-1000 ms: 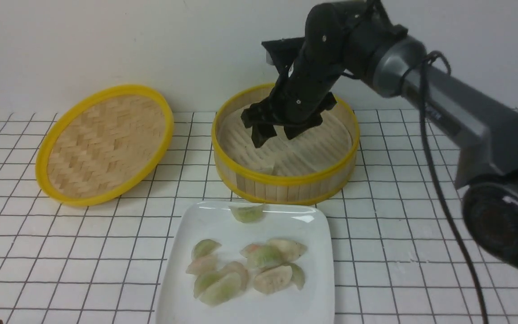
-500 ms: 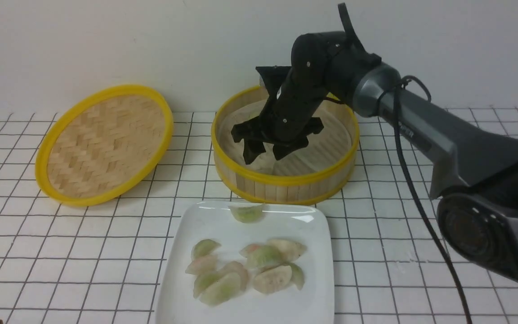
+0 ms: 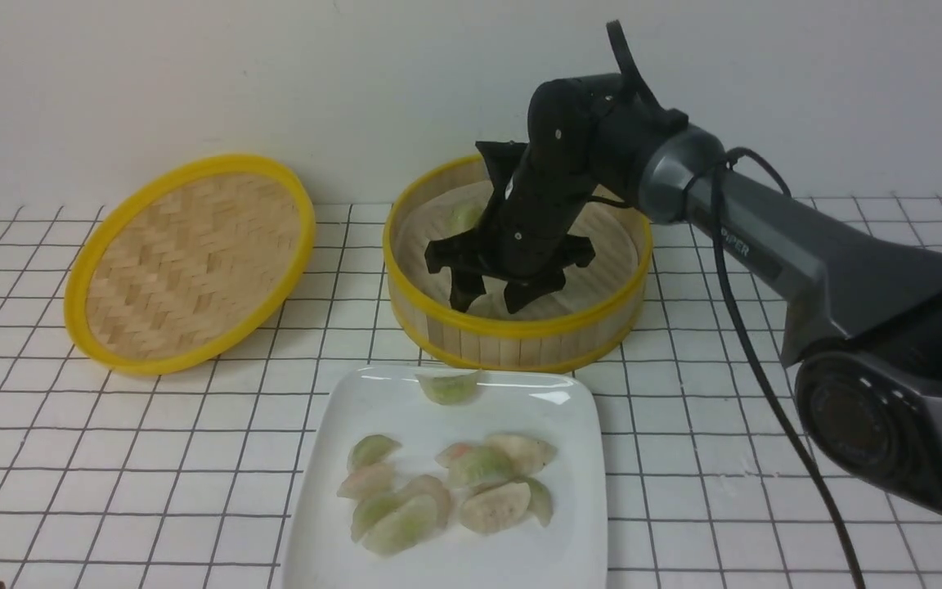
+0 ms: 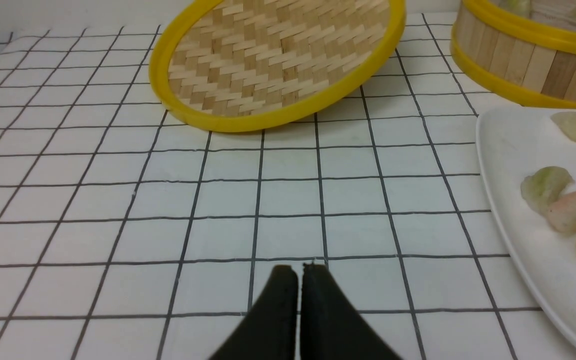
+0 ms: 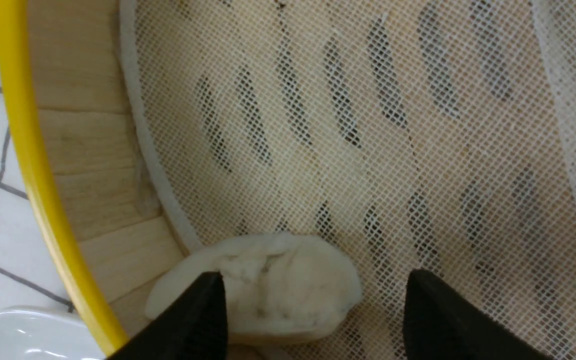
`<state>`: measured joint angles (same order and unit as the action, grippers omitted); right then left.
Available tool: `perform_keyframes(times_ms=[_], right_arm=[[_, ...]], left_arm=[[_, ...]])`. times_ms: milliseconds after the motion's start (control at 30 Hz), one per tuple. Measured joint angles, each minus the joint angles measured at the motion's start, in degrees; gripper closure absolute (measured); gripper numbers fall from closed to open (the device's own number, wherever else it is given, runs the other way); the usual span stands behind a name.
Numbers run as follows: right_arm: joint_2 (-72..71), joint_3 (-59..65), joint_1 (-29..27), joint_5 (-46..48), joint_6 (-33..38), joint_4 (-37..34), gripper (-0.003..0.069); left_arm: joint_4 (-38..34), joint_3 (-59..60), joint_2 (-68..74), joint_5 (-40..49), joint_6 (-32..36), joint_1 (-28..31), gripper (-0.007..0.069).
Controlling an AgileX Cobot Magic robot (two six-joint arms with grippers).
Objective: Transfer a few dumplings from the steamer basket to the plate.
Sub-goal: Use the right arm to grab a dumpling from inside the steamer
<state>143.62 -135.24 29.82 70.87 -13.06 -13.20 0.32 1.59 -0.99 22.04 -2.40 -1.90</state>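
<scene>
The steamer basket (image 3: 512, 329) stands behind the white plate (image 3: 455, 564). My right gripper (image 3: 494, 304) reaches down inside the basket near its front wall. It is open, its jaws either side of a whitish dumpling (image 5: 278, 290) lying on the mesh liner against the wall. One finger (image 5: 193, 320) overlaps the dumpling's end; the other finger (image 5: 448, 320) stands apart from it. A pale green dumpling (image 3: 464, 214) lies at the basket's far side. Several dumplings (image 3: 479, 466) sit on the plate, one (image 3: 448, 386) on its far rim. My left gripper (image 4: 298, 270) is shut and empty above the tiled table.
The woven bamboo lid (image 3: 189, 262) with a yellow rim leans tilted on the table at the left. In the left wrist view the lid (image 4: 278, 60) lies ahead, and the plate's edge (image 4: 498, 200) and the basket wall (image 4: 518, 65) show at the side. A wall runs behind.
My right gripper has dropped from above the basket down to its floor by the front wall. Its jaws have narrowed slightly. The left gripper and the plate's dumplings have not moved.
</scene>
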Motion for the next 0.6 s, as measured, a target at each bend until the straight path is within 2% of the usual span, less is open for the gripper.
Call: perform_keyframes(times_ms=[33, 100, 167, 267, 300, 600], right_arm=[[0.0, 0.0, 0.0, 0.0, 0.0, -0.16, 0.0236], [0.0, 0.0, 0.0, -0.08, 0.0, -0.67, 0.0335], [0.0, 0.0, 0.0, -0.39, 0.71, -0.59, 0.0476], [0.0, -0.06, -0.12, -0.52, 1.84, 0.03, 0.0607], [-0.12, -0.06, -0.18, -0.52, 2.24, 0.29, 0.0631], [-8.42, 0.4, -1.86, 0.68, 4.48, 4.85, 0.0656]], left_arm=[[0.0, 0.0, 0.0, 0.0, 0.0, 0.0, 0.0631], [0.0, 0.0, 0.0, 0.0, 0.0, 0.0, 0.0631], [0.0, 0.0, 0.0, 0.0, 0.0, 0.0, 0.0631], [0.0, 0.0, 0.0, 0.0, 0.0, 0.0, 0.0631], [0.0, 0.0, 0.0, 0.0, 0.0, 0.0, 0.0631], [0.0, 0.0, 0.0, 0.0, 0.0, 0.0, 0.0631]])
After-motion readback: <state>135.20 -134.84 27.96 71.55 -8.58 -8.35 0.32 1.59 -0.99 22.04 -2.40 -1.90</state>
